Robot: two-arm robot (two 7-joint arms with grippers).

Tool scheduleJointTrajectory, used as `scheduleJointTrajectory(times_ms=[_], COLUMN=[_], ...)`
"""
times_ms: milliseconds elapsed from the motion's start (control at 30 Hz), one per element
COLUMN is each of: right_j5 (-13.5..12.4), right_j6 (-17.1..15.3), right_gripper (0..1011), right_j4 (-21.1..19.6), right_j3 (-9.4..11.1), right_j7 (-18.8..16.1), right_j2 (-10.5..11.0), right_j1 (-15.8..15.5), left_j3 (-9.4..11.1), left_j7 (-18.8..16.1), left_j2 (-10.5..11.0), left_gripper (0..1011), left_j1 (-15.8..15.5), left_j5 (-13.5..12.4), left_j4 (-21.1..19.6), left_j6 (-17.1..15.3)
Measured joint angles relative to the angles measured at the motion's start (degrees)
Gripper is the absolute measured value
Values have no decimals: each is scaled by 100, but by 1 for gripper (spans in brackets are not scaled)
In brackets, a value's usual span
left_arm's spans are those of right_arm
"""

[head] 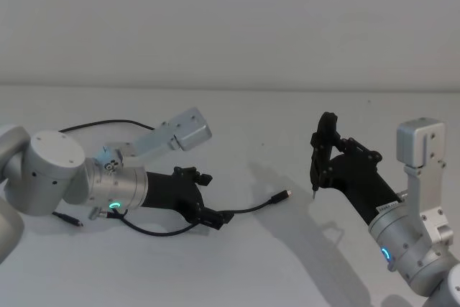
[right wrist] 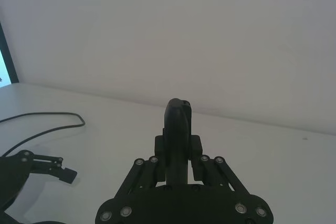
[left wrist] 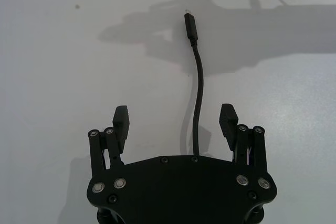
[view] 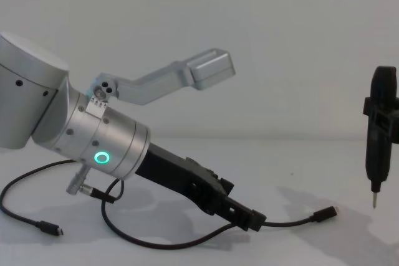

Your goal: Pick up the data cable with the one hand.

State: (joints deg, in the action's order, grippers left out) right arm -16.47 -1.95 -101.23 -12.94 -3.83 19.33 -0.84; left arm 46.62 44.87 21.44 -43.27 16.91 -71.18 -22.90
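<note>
White table (head: 302, 257), bare white wall (head: 230, 19) behind, left hand (left wrist: 174, 113) spread open around the data cable (left wrist: 198, 77), nothing gripped, right hand (right wrist: 178, 148) closed on a dark tool (view: 379, 141).

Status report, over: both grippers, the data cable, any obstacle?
Left gripper open, low at the table, fingers either side of the data cable. Cable not gripped. Right gripper shut on the pin tool, upright, apart from the cable.

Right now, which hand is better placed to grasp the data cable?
Left. The left hand is open at the table, fingers either side of the data cable. The right hand holds a pin-tipped tool, raised.
</note>
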Motion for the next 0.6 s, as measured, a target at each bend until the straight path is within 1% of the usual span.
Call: scheduleJointTrajectory(times_ms=[600], right_j5=[0], right_j6=[0], right_gripper=[275], right_j4=[0], right_j3=[0], right_j7=[0], right_j2=[0], right_j1=[0], left_j3=[114], left_j7=[-54], left_j2=[-89], left_gripper=[1001], left_j1=[-46], left_j5=[60], left_j4=[218], left_j6=[-35])
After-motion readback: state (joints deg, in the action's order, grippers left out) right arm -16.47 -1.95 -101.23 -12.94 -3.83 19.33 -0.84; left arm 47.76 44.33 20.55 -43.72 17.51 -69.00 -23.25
